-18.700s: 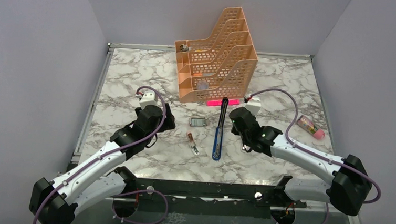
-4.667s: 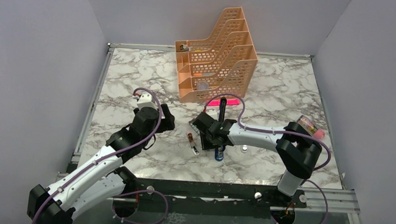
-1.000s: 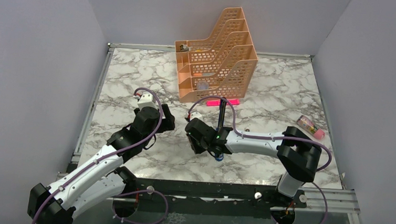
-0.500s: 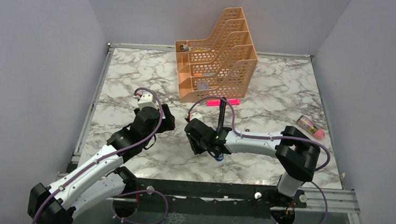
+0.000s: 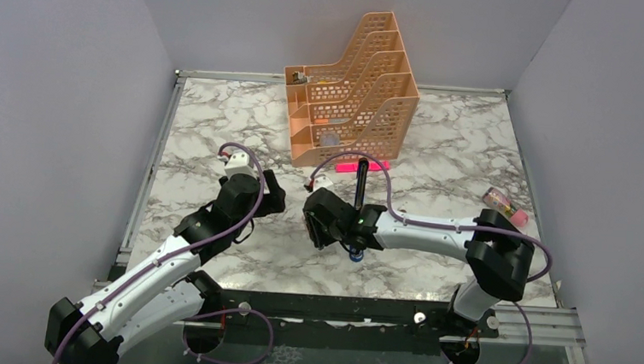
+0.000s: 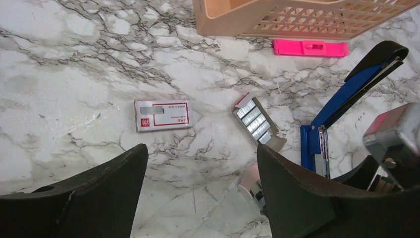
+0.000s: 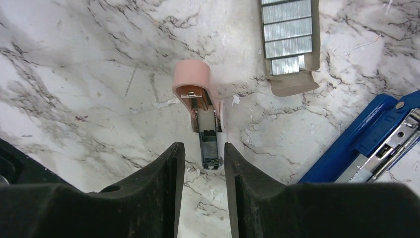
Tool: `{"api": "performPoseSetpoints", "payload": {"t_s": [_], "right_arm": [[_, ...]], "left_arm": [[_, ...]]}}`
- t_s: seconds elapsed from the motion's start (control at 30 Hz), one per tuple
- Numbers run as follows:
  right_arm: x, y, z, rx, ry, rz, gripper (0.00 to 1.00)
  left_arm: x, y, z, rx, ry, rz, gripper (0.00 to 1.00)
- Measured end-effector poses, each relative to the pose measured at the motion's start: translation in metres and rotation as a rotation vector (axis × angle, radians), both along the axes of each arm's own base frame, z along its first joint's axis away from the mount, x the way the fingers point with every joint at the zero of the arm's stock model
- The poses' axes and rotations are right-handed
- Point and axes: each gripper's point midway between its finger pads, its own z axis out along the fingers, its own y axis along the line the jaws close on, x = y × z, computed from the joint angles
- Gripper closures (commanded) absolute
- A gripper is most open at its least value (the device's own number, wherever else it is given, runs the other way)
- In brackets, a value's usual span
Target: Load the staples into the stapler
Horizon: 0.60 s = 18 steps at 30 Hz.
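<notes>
Moved across and down, right jaws astride peach piece [image 7: 193, 82]

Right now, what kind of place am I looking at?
Probably a robot test cell dressed as an office desk: a marble-patterned tabletop boxed in by plain lilac walls, holding a peach file organizer, a blue stapler and staples.

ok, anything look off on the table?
Nothing spilled. The stapler lies hinged open and the staple tray sits out of its box, as loading needs. One oddity: the right end effector straddles the peach-pink piece, not the tray.
</notes>
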Motion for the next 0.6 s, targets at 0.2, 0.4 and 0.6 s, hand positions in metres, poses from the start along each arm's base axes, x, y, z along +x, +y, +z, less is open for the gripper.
{"api": "performPoseSetpoints", "payload": {"t_s": [0.2, 0.4, 0.6], "right_arm": [[0.007, 0.011, 0.022, 0.054, -0.026, -0.023, 0.46], [0.024, 0.034, 0.048, 0.111, -0.063, -0.050, 0.38], [0.033, 0.036, 0.035, 0.057, -0.049, -0.068, 0.38]], "left_arm": [[-0.010, -0.003, -0.018, -0.034, 0.048, -0.015, 0.20], [-0.028, -0.001, -0.049, -0.083, 0.127, 0.003, 0.29], [-0.043, -0.001, -0.072, -0.128, 0.199, 0.014, 0.35]]}}
